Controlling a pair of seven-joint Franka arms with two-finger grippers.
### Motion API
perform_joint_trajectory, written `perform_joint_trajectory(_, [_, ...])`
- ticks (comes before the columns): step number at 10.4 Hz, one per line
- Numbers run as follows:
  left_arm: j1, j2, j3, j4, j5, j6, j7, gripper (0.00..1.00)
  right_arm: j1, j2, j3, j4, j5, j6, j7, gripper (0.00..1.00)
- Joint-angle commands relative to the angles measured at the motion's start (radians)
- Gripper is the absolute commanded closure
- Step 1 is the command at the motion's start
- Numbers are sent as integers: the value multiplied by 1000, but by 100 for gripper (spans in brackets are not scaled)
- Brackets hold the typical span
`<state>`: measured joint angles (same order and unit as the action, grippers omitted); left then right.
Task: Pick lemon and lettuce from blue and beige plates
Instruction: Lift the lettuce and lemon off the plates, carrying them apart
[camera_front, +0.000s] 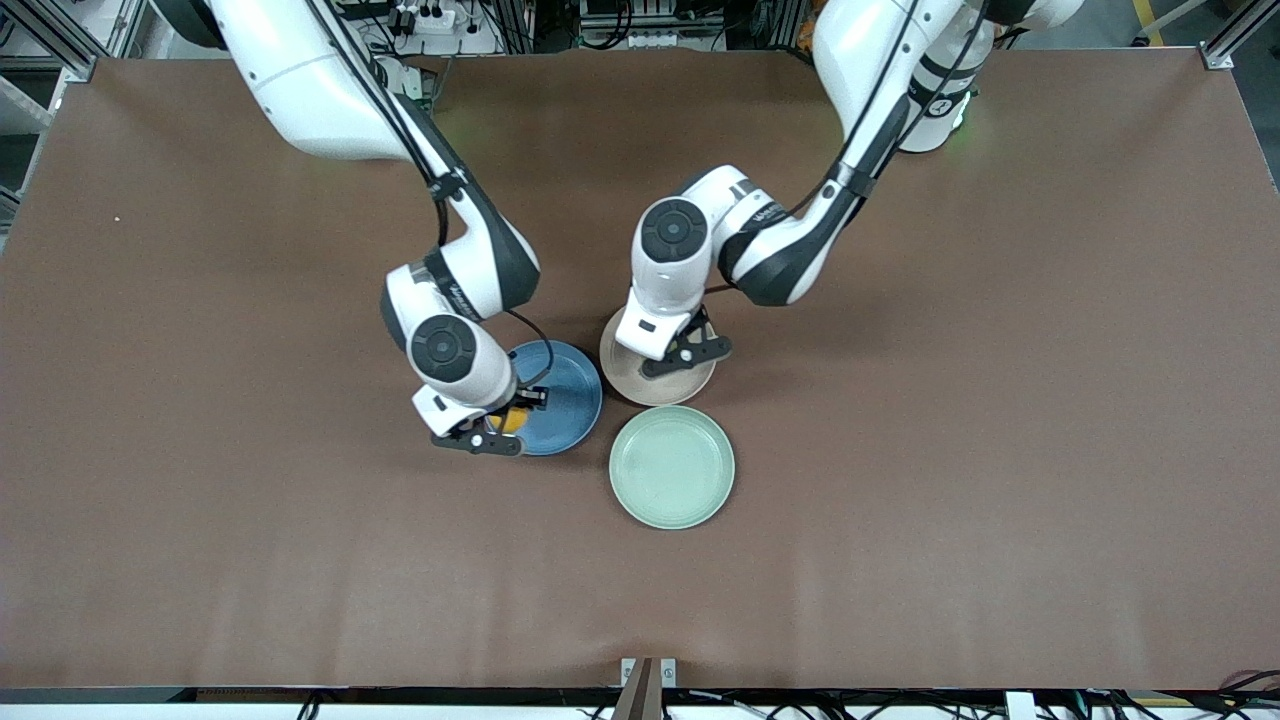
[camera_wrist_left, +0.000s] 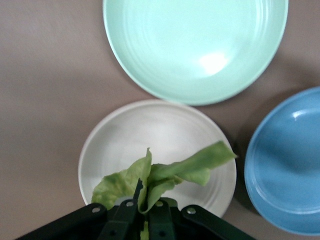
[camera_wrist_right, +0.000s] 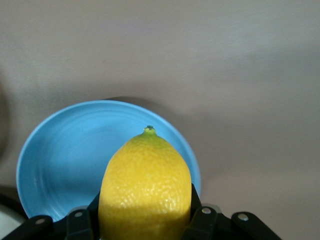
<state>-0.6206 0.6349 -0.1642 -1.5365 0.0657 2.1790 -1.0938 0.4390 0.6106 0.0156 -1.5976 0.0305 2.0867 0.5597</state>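
The lemon (camera_wrist_right: 145, 187) is pinched by the right gripper (camera_front: 497, 425) over the blue plate (camera_front: 570, 395), left of centre in the front view, its long axis running out from the fingers, nipple outward. The lettuce (camera_wrist_left: 165, 177) is clamped in the left gripper (camera_front: 683, 352) over the beige plate (camera_front: 650, 385), leaf tip trailing sideways. Below both, the mint-green plate (camera_front: 672, 466) holds nothing.

Front view: high camera facing the arm bases, looking down on the whole brown counter (camera_front: 900, 560)
Left wrist view: close, looking down past its jaws at the beige plate (camera_wrist_left: 125, 130), mint plate (camera_wrist_left: 195, 45) in the upper frame
Right wrist view: very close over the blue plate (camera_wrist_right: 60, 155)
Shared: blue plate appears in all three
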Motion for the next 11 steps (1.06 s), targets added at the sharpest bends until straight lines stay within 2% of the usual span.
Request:
perform_joint_trajectory(1, [74, -49, -5, -13, 25, -18, 79, 100, -97, -144, 20, -163, -17, 2, -105, 87])
perform_joint_trajectory(3, [137, -55, -5, -13, 25, -34, 173, 100, -181, -225, 18, -234, -17, 1, -199, 87])
perform_joint_trajectory(7, [280, -50, 0, -13, 49, -34, 394, 100, -354, -307, 12, -337, -17, 7, -475, 87])
perform_joint_trajectory(9, [335, -49, 0, -13, 117, -34, 480, 100, -379, -321, -28, -401, -20, 67, -559, 88])
perform_joint_trajectory(11, [387, -47, 0, -14, 118, -34, 593, 100, -390, -338, -90, -519, -20, 210, -697, 88])
